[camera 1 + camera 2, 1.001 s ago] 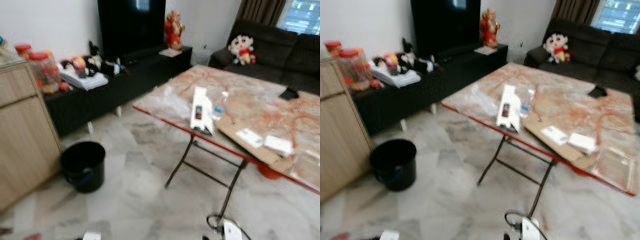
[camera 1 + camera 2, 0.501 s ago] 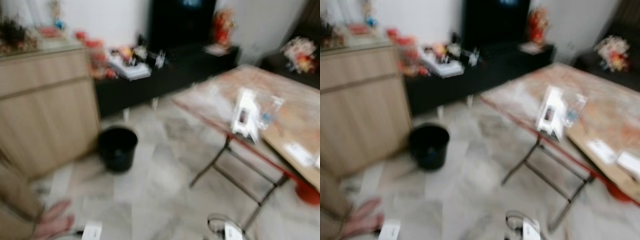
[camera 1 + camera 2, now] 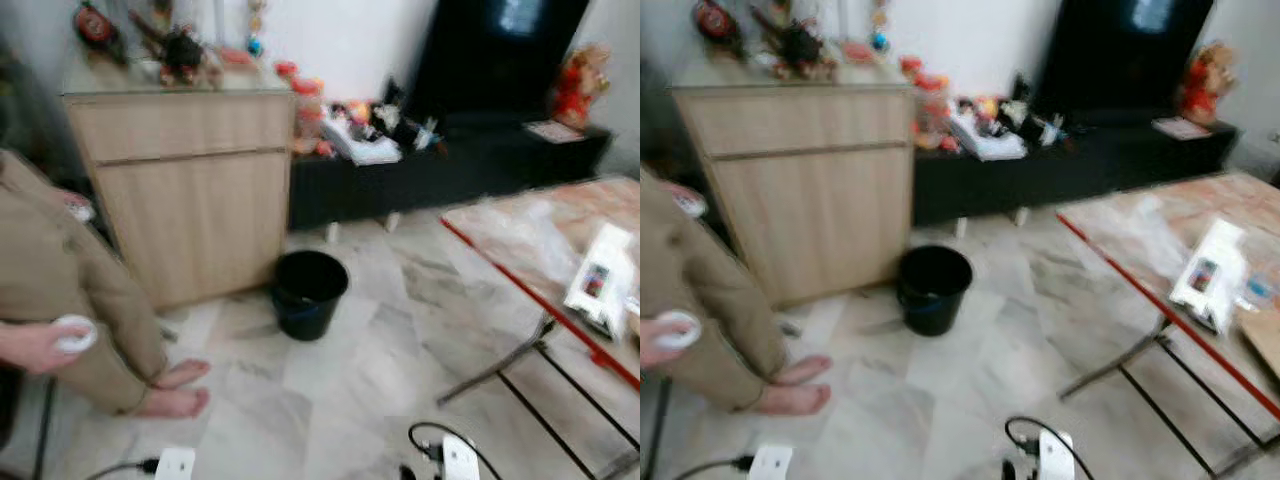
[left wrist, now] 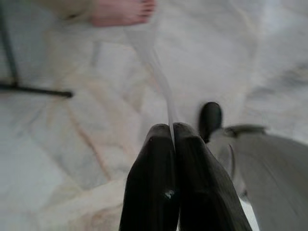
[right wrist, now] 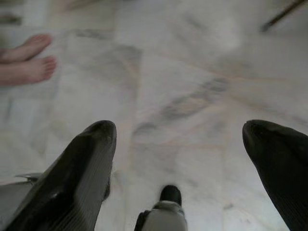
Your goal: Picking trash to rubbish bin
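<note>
1. A living room with a pale grey marble-tile floor (image 3: 360,370), seen blurred.
2. The round black plastic rubbish bin (image 3: 308,293) stands on the floor just beside a light wooden cabinet (image 3: 190,185) and before a long black low TV bench (image 3: 450,170).
3. The left gripper (image 4: 172,132) hangs over the tiles with its two fingers pressed together, a thin clear strip, too blurred to identify, running up from their tips.
4. The right gripper (image 5: 178,137) hangs over the tiles, fingers spread wide, holding nothing.
5. At the left a person in beige clothing (image 3: 60,280) stands barefoot, one hand (image 3: 40,342) holding a small white thing (image 3: 75,333).
6. To the right a red-edged marble-patterned folding table (image 3: 560,270) carries a white flat package (image 3: 600,280).
</note>
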Robot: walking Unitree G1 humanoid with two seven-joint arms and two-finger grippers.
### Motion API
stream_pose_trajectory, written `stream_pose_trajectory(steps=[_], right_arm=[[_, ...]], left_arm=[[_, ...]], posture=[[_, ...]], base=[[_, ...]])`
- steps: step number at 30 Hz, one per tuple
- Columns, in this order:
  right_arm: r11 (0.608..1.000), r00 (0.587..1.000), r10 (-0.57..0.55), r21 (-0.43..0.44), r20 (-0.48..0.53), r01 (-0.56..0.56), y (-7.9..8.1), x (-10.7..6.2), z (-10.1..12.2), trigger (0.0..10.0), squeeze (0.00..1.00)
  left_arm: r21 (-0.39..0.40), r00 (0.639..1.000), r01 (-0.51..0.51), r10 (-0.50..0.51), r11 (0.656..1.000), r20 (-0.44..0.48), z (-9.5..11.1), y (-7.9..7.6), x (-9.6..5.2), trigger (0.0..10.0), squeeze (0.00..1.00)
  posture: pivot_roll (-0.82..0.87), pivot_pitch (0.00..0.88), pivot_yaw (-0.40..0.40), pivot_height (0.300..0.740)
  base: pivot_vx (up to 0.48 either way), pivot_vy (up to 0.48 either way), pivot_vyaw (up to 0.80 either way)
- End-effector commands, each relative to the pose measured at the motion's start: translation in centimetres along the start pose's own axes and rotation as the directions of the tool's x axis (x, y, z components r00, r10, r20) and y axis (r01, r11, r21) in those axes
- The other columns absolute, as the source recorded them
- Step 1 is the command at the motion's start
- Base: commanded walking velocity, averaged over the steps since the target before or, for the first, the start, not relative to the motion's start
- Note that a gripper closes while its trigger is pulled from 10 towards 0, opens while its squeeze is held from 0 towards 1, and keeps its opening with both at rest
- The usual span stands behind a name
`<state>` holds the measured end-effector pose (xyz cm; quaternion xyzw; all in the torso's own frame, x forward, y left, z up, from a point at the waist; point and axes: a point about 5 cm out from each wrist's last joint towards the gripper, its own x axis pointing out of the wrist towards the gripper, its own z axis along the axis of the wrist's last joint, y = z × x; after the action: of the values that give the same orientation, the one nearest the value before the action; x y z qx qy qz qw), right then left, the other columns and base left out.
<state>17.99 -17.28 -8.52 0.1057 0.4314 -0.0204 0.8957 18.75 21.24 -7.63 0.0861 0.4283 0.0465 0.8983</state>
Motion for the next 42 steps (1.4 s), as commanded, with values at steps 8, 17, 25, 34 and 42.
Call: stream_pose_trajectory(steps=[8,17,25,34,42], right_arm=[[0.999,1.000,-0.012,0.041,0.023,0.011,0.4,0.2,0.6,10.0,0.00],[0.999,1.000,-0.024,0.045,0.018,0.023,-0.1,0.1,0.5,10.0,0.00],[0.998,1.000,-0.025,0.050,0.014,0.024,-0.1,0.1,0.2,10.0,0.00],[0.999,0.999,-0.023,0.036,0.023,0.022,-0.4,0.1,0.6,10.0,0.00],[1.000,1.000,-0.013,0.006,0.027,0.013,-0.4,0.1,0.8,10.0,0.00]], left_arm=[[0.008,1.000,-0.016,0.016,1.000,-0.025,-0.6,1.0,-0.1,10.0,0.00],[0.014,1.000,-0.014,0.014,1.000,-0.016,-0.2,1.0,0.0,10.0,0.00],[0.018,1.000,-0.005,0.005,1.000,-0.009,0.0,0.7,0.0,10.0,0.00],[0.002,1.000,-0.010,0.010,1.000,-0.023,-0.5,0.6,-0.1,10.0,0.00],[-0.007,0.999,-0.011,0.011,1.000,-0.030,-0.8,0.4,-0.1,10.0,0.00]], posture=[[0.15,0.010,-0.080,0.740],[0.15,0.009,-0.076,0.740],[0.15,0.018,-0.083,0.740],[0.15,0.020,-0.099,0.740],[0.15,0.021,-0.108,0.740]], base=[[0.000,0.000,0.00],[0.000,0.000,0.00],[0.268,0.000,0.00],[0.375,0.000,0.00],[0.341,0.000,0.00]])
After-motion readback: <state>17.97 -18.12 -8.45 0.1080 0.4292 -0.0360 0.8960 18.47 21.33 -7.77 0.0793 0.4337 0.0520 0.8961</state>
